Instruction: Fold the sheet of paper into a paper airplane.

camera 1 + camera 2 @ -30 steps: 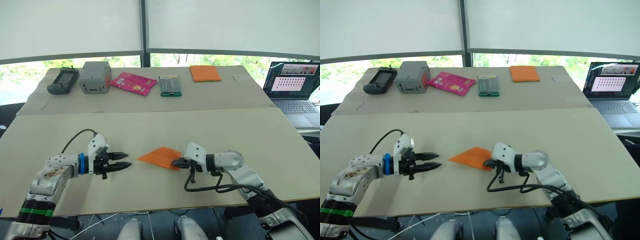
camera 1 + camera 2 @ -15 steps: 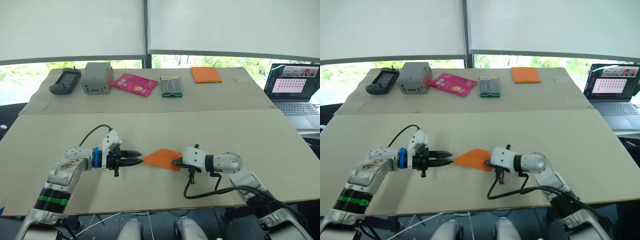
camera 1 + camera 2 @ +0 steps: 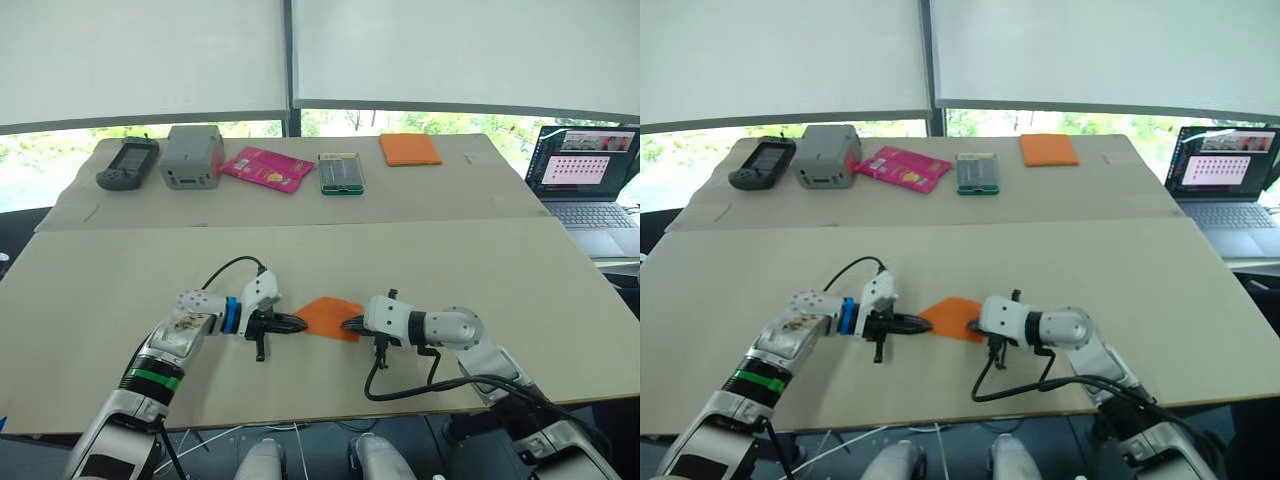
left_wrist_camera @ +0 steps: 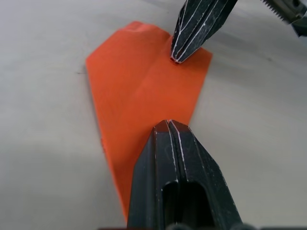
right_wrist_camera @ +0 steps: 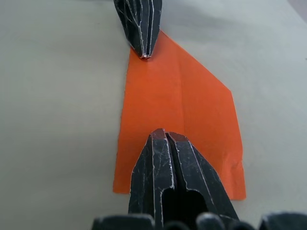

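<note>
One folded orange sheet of paper (image 3: 328, 317), two claws on it, left claw (image 3: 299, 322) and right claw (image 3: 349, 324). One orange pad (image 3: 410, 148), one pink packet (image 3: 265, 167), one laptop (image 3: 584, 180).

2 head eyes overlook table (image 3: 500, 270); 2 wrist cameras face close.

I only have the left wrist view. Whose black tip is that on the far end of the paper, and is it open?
Observer: That is the right tool, fingers shut, its tip on the paper opposite the left tool.
Operator: Any other orange thing around?
Observer: Yes, an orange pad lies near the far edge of the table, well away from both tools.
Operator: What is past the right arm?
Observer: An open laptop stands beside the table, on the right.
</note>
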Action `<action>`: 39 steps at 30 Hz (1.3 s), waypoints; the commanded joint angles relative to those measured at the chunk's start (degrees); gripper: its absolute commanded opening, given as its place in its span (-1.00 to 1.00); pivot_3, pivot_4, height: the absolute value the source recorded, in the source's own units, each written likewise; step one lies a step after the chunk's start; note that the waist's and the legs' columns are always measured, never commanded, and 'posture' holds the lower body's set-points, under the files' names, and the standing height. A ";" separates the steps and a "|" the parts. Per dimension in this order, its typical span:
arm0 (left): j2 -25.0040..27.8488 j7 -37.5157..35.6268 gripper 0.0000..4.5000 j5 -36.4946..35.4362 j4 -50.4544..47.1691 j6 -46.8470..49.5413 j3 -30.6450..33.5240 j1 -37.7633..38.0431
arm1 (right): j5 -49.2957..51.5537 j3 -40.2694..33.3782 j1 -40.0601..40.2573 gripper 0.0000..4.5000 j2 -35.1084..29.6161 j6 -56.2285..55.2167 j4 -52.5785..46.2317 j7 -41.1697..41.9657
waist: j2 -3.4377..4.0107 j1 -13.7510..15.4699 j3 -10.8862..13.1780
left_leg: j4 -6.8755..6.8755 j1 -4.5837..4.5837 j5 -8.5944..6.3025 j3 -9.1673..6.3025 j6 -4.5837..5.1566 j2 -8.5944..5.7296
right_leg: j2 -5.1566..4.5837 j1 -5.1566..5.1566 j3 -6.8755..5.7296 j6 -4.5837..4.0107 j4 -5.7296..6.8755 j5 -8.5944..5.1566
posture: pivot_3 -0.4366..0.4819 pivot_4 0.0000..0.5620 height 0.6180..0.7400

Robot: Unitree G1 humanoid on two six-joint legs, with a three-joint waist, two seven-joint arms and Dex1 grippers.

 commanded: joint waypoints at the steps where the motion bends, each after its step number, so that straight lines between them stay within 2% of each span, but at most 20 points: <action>1: 0.07 1.02 -0.99 2.66 2.32 -0.47 -0.88 0.02 | 2.99 -2.14 0.32 -1.00 -0.32 3.46 -3.70 1.10 | 0.00 0.04 0.00 | 0.00 0.00 0.00 0.00 0.00 0.00 | 0.00 0.00 0.00 0.00 0.00 0.00 | -0.05 -0.47 1.00; 4: 0.36 0.79 -0.99 2.67 2.15 1.42 -1.12 1.05 | 9.55 -4.76 0.46 -1.00 -0.53 11.26 -6.83 3.82 | 0.00 0.01 0.00 | 0.00 0.00 0.00 0.00 0.00 0.00 | -0.01 0.00 0.01 0.00 0.00 0.00 | -0.05 -0.47 1.00; 10: 0.75 0.57 -0.99 1.66 -0.34 2.29 -0.02 3.63 | 20.32 -14.74 -3.32 -1.00 0.83 27.56 -4.10 0.85 | 0.01 -0.20 -0.01 | 0.00 0.05 0.00 -0.01 0.00 0.02 | 0.00 0.03 0.00 0.00 0.02 0.00 | -0.05 -0.47 1.00; 11: 0.73 0.57 -1.00 1.56 -0.71 2.37 0.19 4.00 | 20.67 -14.75 -3.52 -0.73 -0.12 29.14 -3.92 1.65 | 0.02 -0.17 -0.01 | -0.01 0.05 0.00 -0.01 0.00 0.03 | 0.00 0.02 0.00 -0.01 0.03 0.00 | -0.05 -0.47 1.00; 16: 0.65 0.14 -1.00 1.36 -2.01 3.03 0.46 4.87 | 25.05 -16.68 -4.91 0.01 0.48 40.98 -2.57 -0.31 | 0.03 -0.24 -0.02 | -0.03 0.04 -0.01 -0.01 0.02 0.02 | 0.00 0.01 0.00 -0.02 0.02 -0.01 | -0.05 -0.47 1.00; 21: 0.29 0.30 -1.00 1.37 -2.38 3.03 0.76 4.99 | 26.73 -15.32 -5.61 0.77 2.43 45.18 0.02 -0.24 | 0.03 -0.25 -0.02 | -0.03 0.04 -0.01 -0.01 0.02 0.02 | 0.01 0.00 0.00 0.00 0.02 -0.01 | -0.05 -0.47 1.00; 30: 0.30 0.27 -1.00 1.19 -2.79 2.96 1.11 5.38 | 29.43 -16.18 -7.70 0.77 5.54 47.86 2.99 -0.55 | 0.04 -0.29 -0.03 | -0.03 0.03 -0.01 -0.03 0.02 0.02 | 0.01 0.01 -0.01 0.01 0.01 -0.02 | -0.05 -0.47 1.00; 33: 0.18 0.43 -1.00 1.28 -2.82 2.49 1.21 5.54 | 29.07 -15.65 -6.54 0.41 4.81 44.59 2.02 1.23 | 0.05 -0.29 -0.03 | -0.03 0.02 -0.01 -0.02 0.02 0.02 | 0.00 0.00 0.00 0.01 0.01 -0.02 | -0.05 -0.47 1.00; 39: 0.07 0.57 -1.00 1.18 -2.62 2.26 1.48 5.93 | 29.51 -15.65 -4.65 -0.53 4.46 39.92 -1.14 3.90 | 0.05 -0.26 -0.03 | -0.03 0.01 -0.02 -0.02 0.03 0.01 | 0.00 0.00 0.00 0.04 -0.01 -0.03 | -0.05 -0.47 1.00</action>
